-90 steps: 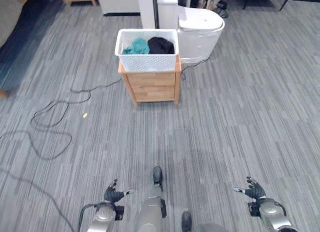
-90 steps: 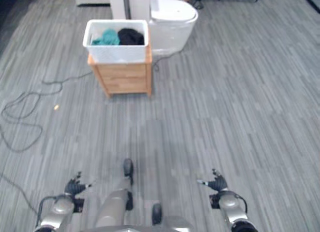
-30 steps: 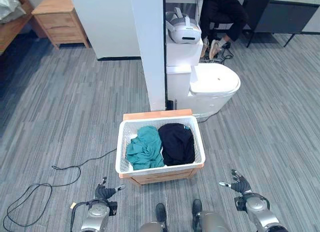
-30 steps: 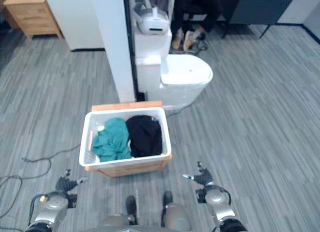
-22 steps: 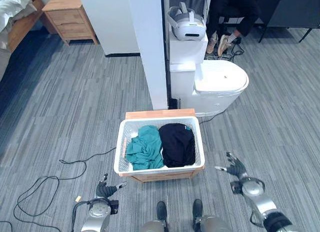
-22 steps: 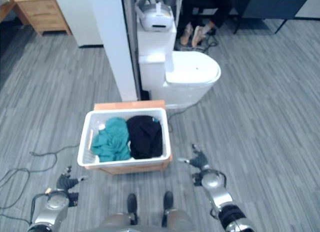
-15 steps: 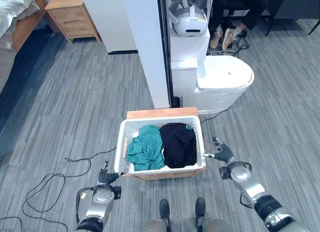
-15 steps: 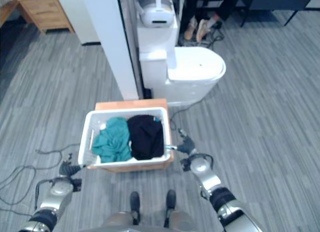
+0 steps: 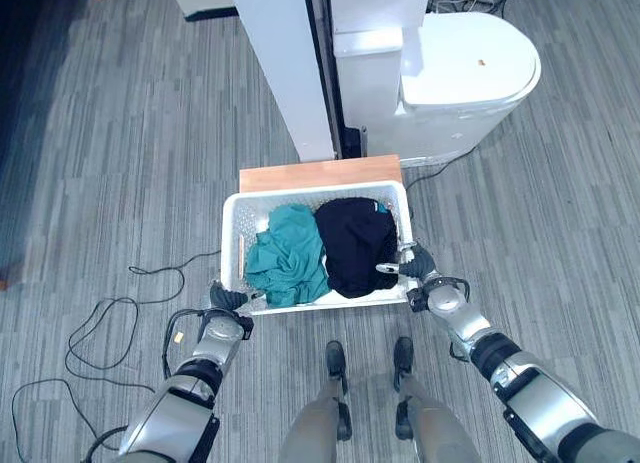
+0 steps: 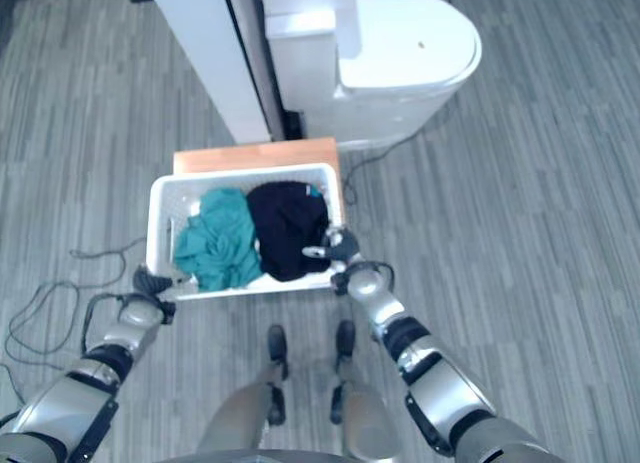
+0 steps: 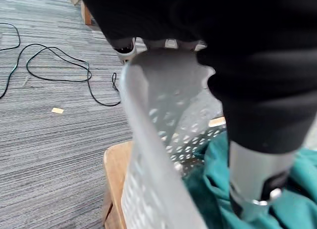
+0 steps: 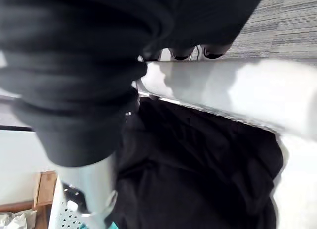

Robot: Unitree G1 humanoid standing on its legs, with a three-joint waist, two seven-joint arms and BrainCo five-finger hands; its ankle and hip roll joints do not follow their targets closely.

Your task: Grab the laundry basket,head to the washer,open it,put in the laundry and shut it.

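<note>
The white laundry basket (image 9: 231, 245) sits on a low wooden stand (image 9: 320, 173) and holds a teal cloth (image 9: 286, 264) and a black cloth (image 9: 352, 245). My left hand (image 9: 226, 302) is at the basket's near left corner. In the left wrist view its thumb (image 11: 255, 182) is inside over the teal cloth, and the rim (image 11: 148, 140) runs between it and the fingers outside. My right hand (image 9: 414, 270) is at the right rim (image 12: 237, 90), with its thumb (image 12: 89, 189) over the black cloth. The white toilet (image 9: 470, 68) with a rounded lid stands just beyond.
A white pillar (image 9: 280, 73) rises behind the stand, to the left of the toilet. Black cables (image 9: 110, 323) loop over the grey carpet on the left, with a small yellow scrap (image 9: 178, 336) beside them. Open carpet lies to the right.
The camera has moved forward and now looks more steeply down. Both hands have come in from beside the basket to its rim, the left at the near left corner, the right on the right side.
</note>
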